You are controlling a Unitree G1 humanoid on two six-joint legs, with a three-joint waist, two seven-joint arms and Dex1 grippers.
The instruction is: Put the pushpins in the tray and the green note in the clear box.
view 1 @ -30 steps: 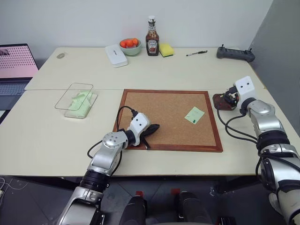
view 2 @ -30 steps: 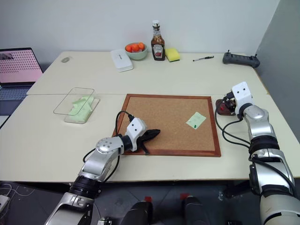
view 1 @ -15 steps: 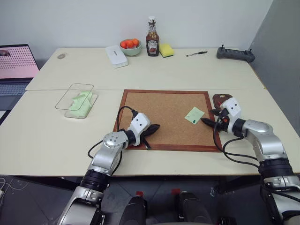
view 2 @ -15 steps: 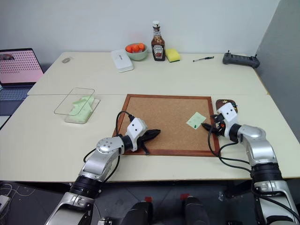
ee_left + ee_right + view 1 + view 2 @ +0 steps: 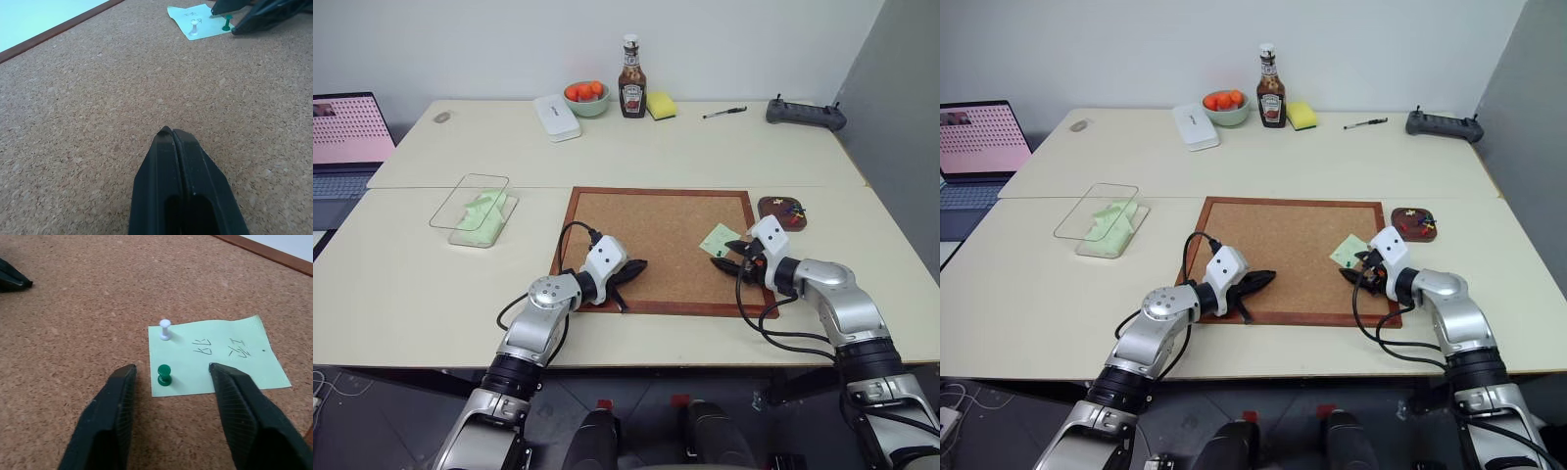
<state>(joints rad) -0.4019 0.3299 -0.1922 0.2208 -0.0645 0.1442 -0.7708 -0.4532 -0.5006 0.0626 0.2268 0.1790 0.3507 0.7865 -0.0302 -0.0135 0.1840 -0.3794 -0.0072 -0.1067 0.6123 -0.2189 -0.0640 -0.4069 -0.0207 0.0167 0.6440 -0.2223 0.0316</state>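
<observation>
From the head views we see our right end effector [image 5: 726, 258] on the cork board [image 5: 646, 235] at the green note [image 5: 720, 239]; the tray [image 5: 781, 211] holds pushpins on the tabletop [image 5: 411, 284], well apart from the clear box [image 5: 475, 209]. Our right wrist view shows the fingers [image 5: 117, 401] apart, straddling a green pushpin [image 5: 164, 374], gripping nothing, with a white pushpin [image 5: 165, 329] beside it. Our left wrist view shows the left end effector [image 5: 172, 134] closed, empty.
</observation>
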